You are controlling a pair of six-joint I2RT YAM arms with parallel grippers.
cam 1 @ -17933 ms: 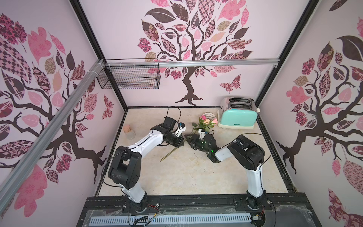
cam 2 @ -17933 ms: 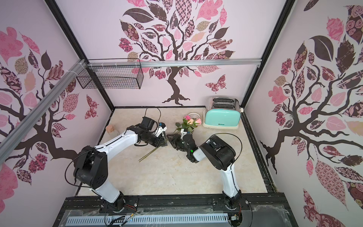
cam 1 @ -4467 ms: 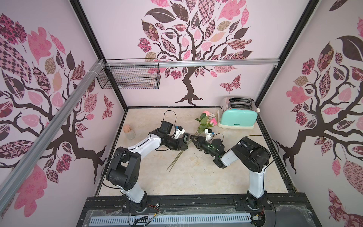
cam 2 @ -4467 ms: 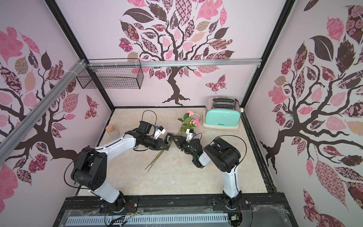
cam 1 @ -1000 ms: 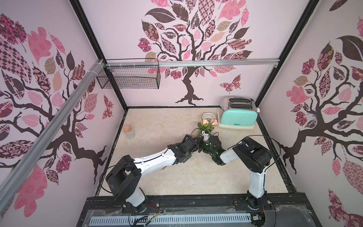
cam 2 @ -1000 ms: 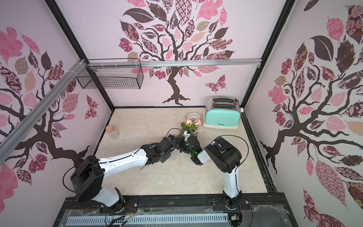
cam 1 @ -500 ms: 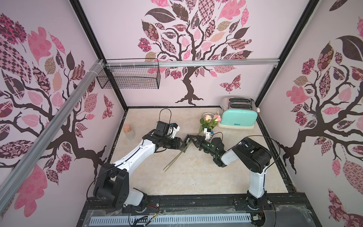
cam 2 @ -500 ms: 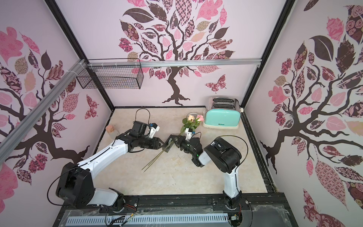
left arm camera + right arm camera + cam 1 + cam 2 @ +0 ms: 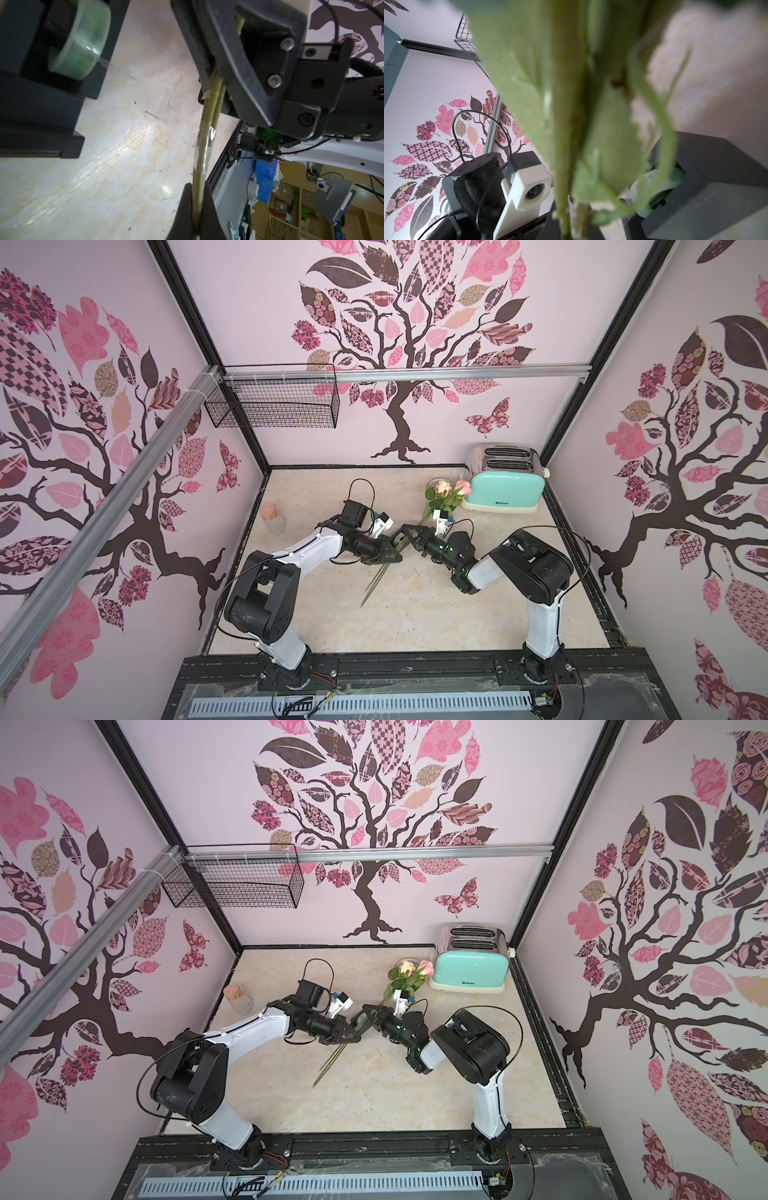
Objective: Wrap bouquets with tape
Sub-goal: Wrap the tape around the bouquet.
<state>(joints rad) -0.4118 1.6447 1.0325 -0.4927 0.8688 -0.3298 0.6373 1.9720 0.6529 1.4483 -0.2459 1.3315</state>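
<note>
Green stems (image 9: 202, 149) of the bouquets (image 9: 444, 501) are bunched and held at two spots, lifted off the tabletop (image 9: 415, 614) mid-cell. The blooms (image 9: 453, 488) aim at the back-right corner and the cut ends trail toward the rig base. Left fingers (image 9: 184, 209) are clenched on the bunch low down. Right fingers (image 9: 239, 56) are clamped on it higher up, just under the leaves (image 9: 529, 93) that blanket the right wrist view. I read the split as deliberate: two grips keep the thin stems parallel and leave a bare span between them for wrapping. That span carries a tape band (image 9: 207, 141), wrinkled, edges flagging. The tape (image 9: 81, 39) roll sits in its black dispenser (image 9: 35, 99) on the tabletop just beside the stems, so a short pull reaches. A fine strand (image 9: 120, 70) leaves the roll toward the bunch; can't tell if it joins the band. My guess: the wrap is mostly on, and next comes snapping the strand or pressing the loose edges down. Risk: with both grips rigid, any mismatch in arm motion bends the stems. Can't tell from the top views whether the cut ends touch the surface. Further out are a mint toaster (image 9: 505, 491) near the blooms, a mesh bowl (image 9: 431, 481) behind them, a corked jar (image 9: 275, 522) by the left wall and a wire basket (image 9: 274, 406) on the rail. None are involved.
</note>
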